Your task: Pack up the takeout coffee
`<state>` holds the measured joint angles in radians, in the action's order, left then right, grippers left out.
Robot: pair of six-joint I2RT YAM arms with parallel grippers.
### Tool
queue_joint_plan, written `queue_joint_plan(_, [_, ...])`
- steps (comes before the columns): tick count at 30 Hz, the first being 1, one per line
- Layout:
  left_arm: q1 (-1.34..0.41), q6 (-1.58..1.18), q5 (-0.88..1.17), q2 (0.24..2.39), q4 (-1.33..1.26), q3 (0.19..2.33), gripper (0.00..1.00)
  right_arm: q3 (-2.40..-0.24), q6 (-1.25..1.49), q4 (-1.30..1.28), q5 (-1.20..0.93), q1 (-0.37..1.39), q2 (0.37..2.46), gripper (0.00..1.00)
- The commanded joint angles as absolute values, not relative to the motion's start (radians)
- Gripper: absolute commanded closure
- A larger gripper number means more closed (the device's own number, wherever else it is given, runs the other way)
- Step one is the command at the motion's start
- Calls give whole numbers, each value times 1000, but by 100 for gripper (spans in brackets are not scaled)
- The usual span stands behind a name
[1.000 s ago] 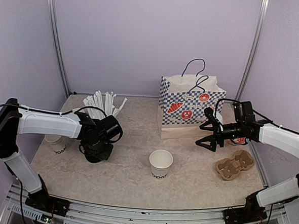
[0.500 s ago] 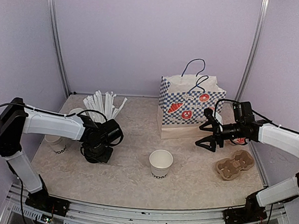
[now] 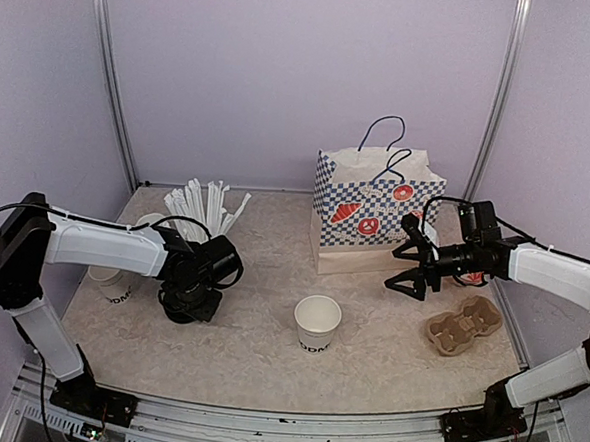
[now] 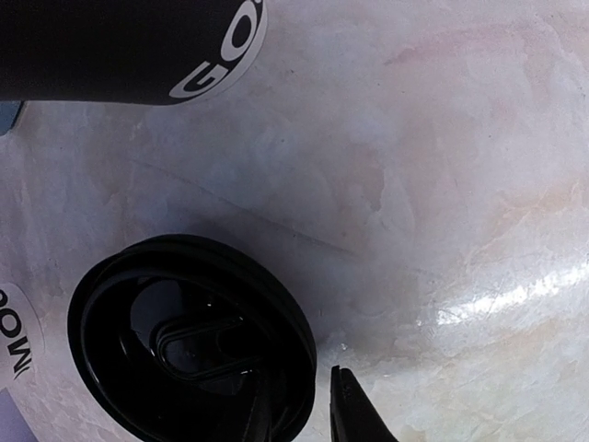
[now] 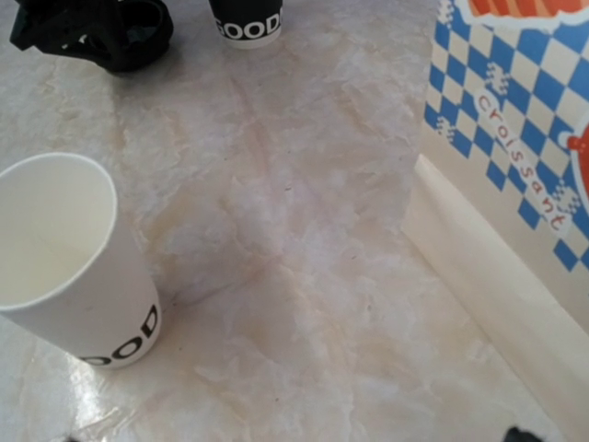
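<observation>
Cups in waiting: one white paper cup (image 3: 317,323), black lettering near its base, stands upright and lidless on the bench (image 3: 257,349) just in front of the checked paper bag (image 3: 376,211). It is likely parked there so that a lid can be pressed on before packing. Its twin (image 3: 116,288) sits well to the left of the bag at the bench edge. The left arm hides its top, so whether it is capped cannot be told.

A round black plastic lid (image 4: 189,341), glossy, with a raised rim and an oblong moulding near its middle, lies flat on the bench left of the bag. The left claw (image 3: 190,300) hangs over it with one fingertip (image 4: 354,414) just beside the rim, apparently lining up a pick. Whether its jaws are apart or nipped on the rim cannot be told.

The right claw (image 3: 413,263), jaws spread wide and empty, hovers at the bag's right front corner, seemingly standing by. A black cup of white straws (image 3: 203,215) stands left of the bag, toward the back. A moulded pulp cup carrier (image 3: 464,325) lies in front of the bag's right side.
</observation>
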<state>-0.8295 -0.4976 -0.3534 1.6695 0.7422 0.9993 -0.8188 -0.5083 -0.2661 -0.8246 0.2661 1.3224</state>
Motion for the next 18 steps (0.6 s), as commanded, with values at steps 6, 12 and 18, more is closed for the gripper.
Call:
queue_joint_plan(6, [-819,-500,-369,1701,751,998,83,-819,-517,-279,-833,259,1328,2])
queue_joint_plan(12, [-819,-505,-371,1696,768,1004,88,-819,-517,-281,-834,260,1327,2])
queue_joint_plan(18, [-844,-529,-343,1657,842,1049,93,-819,-515,-280,-838,260,1327,2])
